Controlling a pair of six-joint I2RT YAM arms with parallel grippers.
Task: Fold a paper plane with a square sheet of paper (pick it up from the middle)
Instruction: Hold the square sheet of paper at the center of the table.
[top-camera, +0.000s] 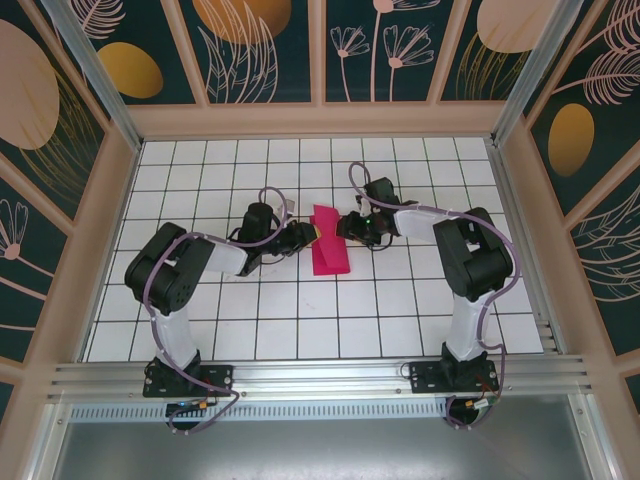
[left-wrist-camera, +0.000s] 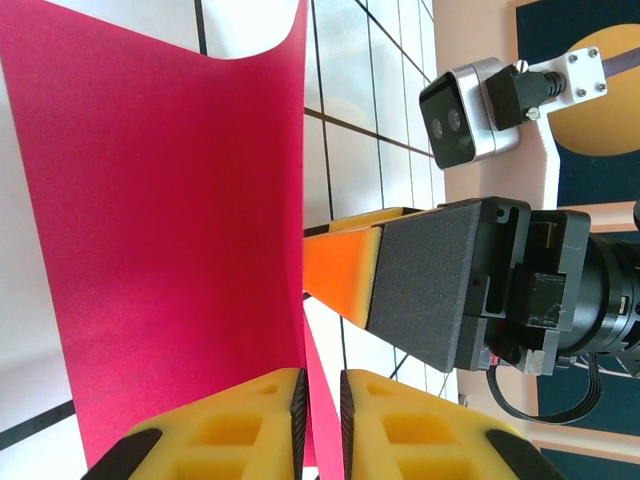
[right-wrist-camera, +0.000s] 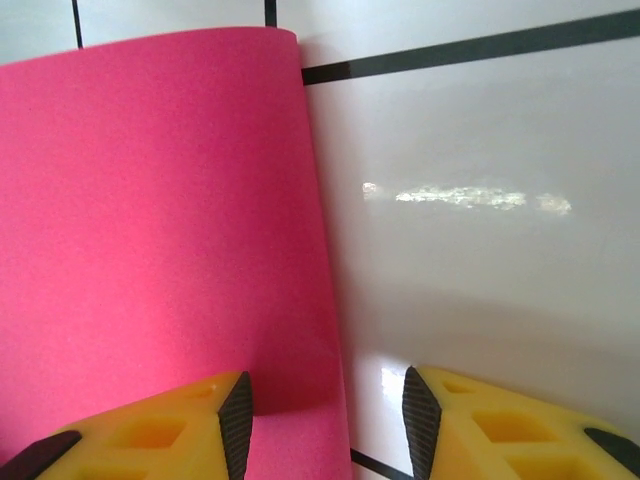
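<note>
left gripper (left-wrist-camera: 322, 425): pads nearly together, just a slit between them, and an edge of the paper (top-camera: 330, 250) stands in that slit. can't tell if the pads actually bite it.

right gripper (right-wrist-camera: 328, 420): released, jaws well apart. the paper's edge runs through the gap, so one pad is over pink and the other over bare table (top-camera: 250, 320).

left wrist view: the right gripper's finger meets the paper's 3 o'clock edge. touching or just beside, can't tell which.

top view: the grippers face each other across the paper, left at its 9 o'clock, right between its 2 and 3. the paper is a folded pink piece near table centre, long axis roughly 12 to 6, narrower at the waist between the two grippers. in the wrist views its far end curls up off the table.

arms reach in from bases at 6 o'clock, elbows out toward 8 and 4.
</note>
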